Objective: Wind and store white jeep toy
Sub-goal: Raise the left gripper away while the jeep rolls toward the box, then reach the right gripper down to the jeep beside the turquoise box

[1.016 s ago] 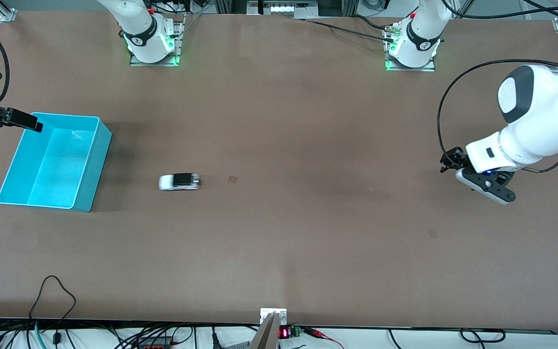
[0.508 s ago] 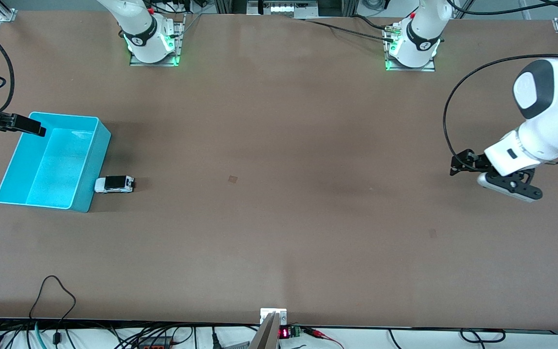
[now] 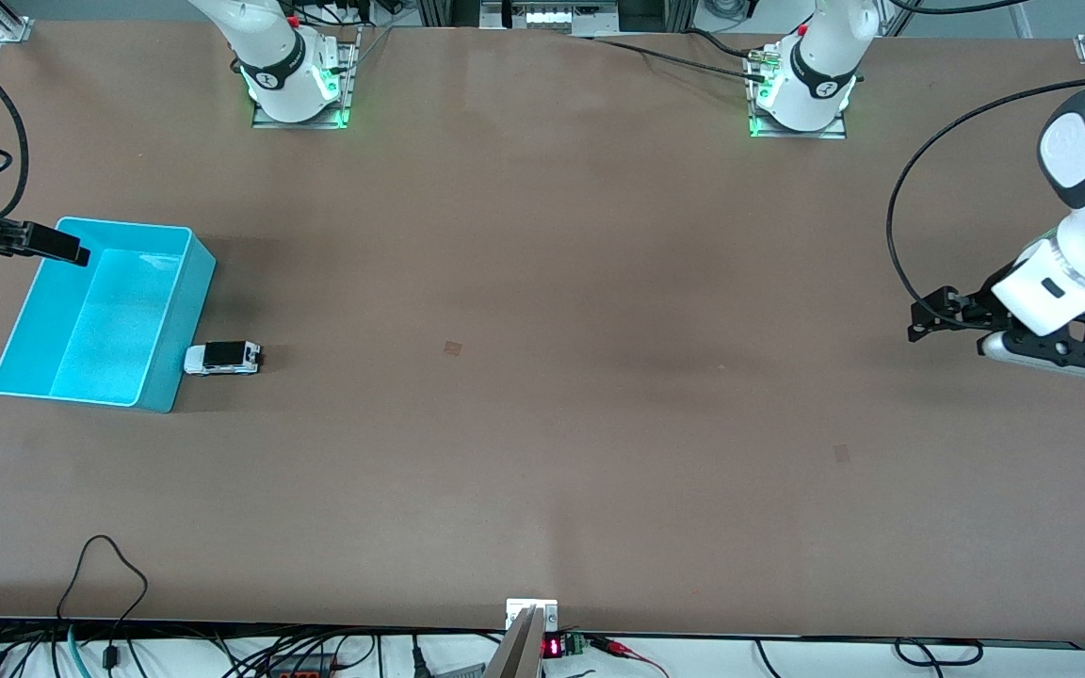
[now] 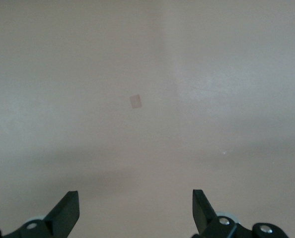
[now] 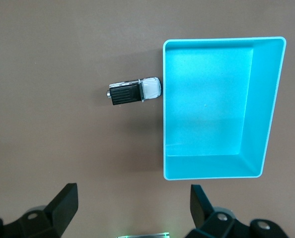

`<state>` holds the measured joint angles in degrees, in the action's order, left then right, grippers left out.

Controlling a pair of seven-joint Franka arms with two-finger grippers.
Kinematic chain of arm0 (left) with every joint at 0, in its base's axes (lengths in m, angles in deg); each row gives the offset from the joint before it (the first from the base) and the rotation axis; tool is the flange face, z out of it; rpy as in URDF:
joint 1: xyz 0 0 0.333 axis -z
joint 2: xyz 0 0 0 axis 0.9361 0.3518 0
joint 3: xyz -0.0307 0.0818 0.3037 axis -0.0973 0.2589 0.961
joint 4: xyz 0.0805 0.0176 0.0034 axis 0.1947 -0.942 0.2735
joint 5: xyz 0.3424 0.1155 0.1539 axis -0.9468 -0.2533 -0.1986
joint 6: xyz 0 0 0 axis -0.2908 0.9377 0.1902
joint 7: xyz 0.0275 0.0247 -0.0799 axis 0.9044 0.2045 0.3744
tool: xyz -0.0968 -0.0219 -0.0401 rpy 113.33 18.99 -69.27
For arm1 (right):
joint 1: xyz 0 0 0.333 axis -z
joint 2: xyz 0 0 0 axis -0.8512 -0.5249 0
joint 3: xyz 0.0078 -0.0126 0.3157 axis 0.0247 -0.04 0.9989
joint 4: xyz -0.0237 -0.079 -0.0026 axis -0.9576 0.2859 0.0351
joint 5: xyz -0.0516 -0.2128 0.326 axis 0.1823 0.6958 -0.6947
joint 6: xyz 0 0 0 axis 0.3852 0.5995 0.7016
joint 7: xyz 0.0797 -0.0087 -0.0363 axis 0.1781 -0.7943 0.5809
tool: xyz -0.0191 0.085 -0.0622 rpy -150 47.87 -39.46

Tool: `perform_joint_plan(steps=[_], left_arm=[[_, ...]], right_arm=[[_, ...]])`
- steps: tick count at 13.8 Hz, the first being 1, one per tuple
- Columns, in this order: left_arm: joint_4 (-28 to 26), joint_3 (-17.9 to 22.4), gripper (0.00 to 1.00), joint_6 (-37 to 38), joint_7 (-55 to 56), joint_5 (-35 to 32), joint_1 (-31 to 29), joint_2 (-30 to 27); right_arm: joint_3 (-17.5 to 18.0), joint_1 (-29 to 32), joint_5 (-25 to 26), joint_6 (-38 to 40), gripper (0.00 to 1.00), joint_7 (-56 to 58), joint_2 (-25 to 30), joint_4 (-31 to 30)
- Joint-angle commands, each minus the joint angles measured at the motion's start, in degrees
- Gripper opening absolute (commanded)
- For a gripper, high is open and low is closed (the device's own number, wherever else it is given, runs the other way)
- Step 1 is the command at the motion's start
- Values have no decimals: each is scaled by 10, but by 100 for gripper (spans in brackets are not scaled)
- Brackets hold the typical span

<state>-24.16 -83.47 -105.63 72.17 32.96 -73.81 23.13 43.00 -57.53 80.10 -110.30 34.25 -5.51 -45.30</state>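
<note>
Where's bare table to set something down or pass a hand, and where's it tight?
Bare table runs from the white jeep toy to the open left gripper, which hangs over its own end. Tight only at the right arm's end: the jeep's nose sits against the turquoise bin, and the open right gripper hangs over the bin's corner.

Left gripper (image 4: 135, 213) hangs with jaws wide, empty, at its own table end; right gripper (image 5: 132, 210) likewise.

A turquoise bin (image 3: 175, 311) stands open and upright on the brown tabletop (image 3: 542, 424) toward the right arm's end. Two small square marks (image 3: 452, 347) show on the tabletop's bare middle. Cables (image 3: 100, 584) trail along the tabletop's near edge.
</note>
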Motion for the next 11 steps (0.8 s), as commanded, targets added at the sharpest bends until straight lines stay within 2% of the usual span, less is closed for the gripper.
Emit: perform_joint_plan(steps=[1, 4, 6, 7, 10, 11], left_arm=[[16, 14, 100, 44, 63, 8, 14, -23], [31, 18, 100, 76, 80, 7, 20, -42], [80, 18, 100, 157, 80, 5, 15, -39], [89, 18, 100, 173, 81, 5, 15, -41], [84, 13, 100, 193, 94, 1, 14, -61], [82, 10, 100, 193, 96, -16, 14, -68]], right_arm=[[1, -22, -4, 0, 100, 3, -11, 11], [1, -45, -6, 1, 100, 3, -34, 12], [1, -56, -6, 4, 100, 3, -44, 11], [1, -62, -5, 6, 100, 5, -46, 11], [1, -60, -6, 11, 100, 21, -46, 7], [0, -61, -7, 26, 100, 70, -44, 4]])
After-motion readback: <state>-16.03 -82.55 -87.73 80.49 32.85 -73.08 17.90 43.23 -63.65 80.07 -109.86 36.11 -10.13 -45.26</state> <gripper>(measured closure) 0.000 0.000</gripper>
